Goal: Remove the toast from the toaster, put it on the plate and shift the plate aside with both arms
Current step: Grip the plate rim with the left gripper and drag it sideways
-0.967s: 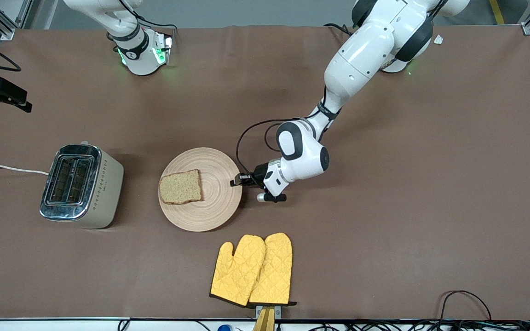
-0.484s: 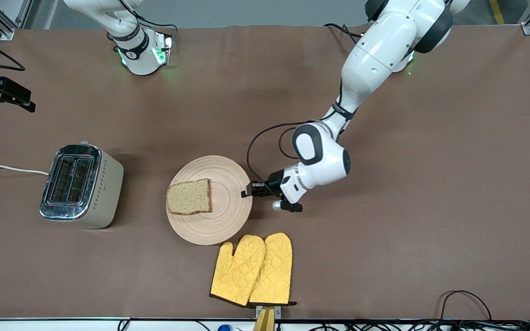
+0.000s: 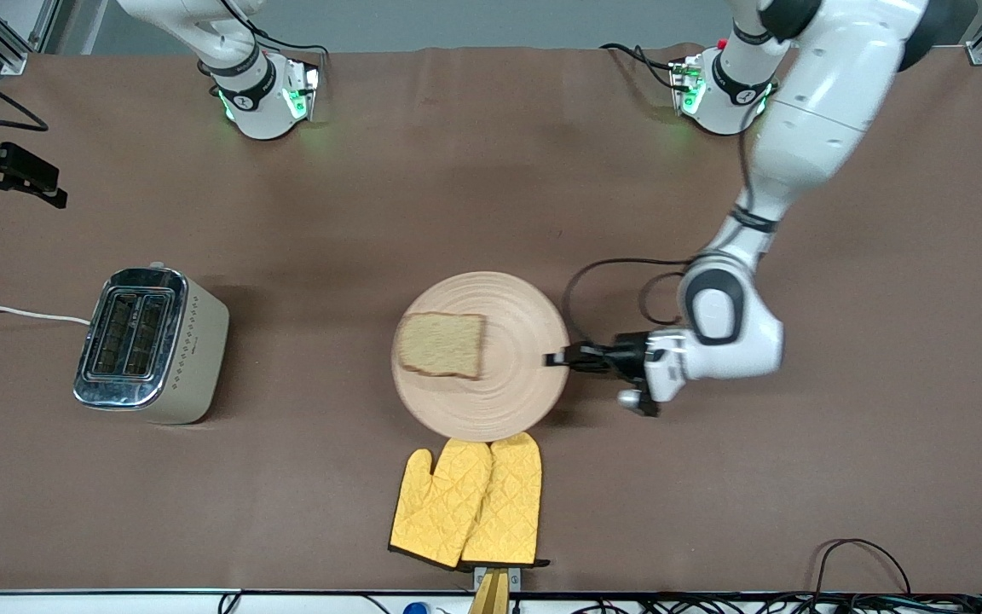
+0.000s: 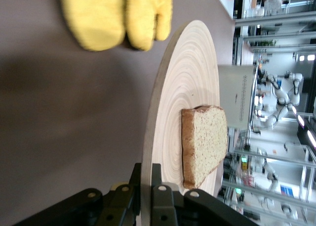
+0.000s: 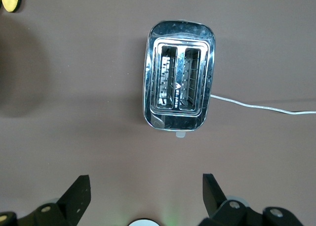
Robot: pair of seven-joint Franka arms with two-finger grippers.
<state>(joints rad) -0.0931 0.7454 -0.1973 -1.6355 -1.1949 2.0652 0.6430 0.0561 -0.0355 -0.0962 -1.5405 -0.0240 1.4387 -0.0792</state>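
The round wooden plate [image 3: 504, 401] is near the middle of the table with the toast [image 3: 441, 344] lying flat on it. My left gripper [image 3: 557, 358] is shut on the plate's rim at the side toward the left arm's end. The left wrist view shows the plate [image 4: 192, 87] at a slant, its rim pinched in the left gripper [image 4: 146, 174], and the toast [image 4: 205, 142] on top. My right gripper [image 5: 145, 186] is open and empty, high over the table beside the toaster [image 5: 178, 82]; it shows at the left edge of the front view.
A chrome toaster [image 3: 150, 344] with empty slots stands toward the right arm's end, its white cord [image 3: 14, 314] running off the table. Two yellow oven mitts [image 3: 470, 503] lie nearer the front camera than the plate, their tips at its rim.
My left arm has drawn the plate with the toast away from the toaster, toward the left arm's end, still gripped at the rim. The right gripper has stayed open.
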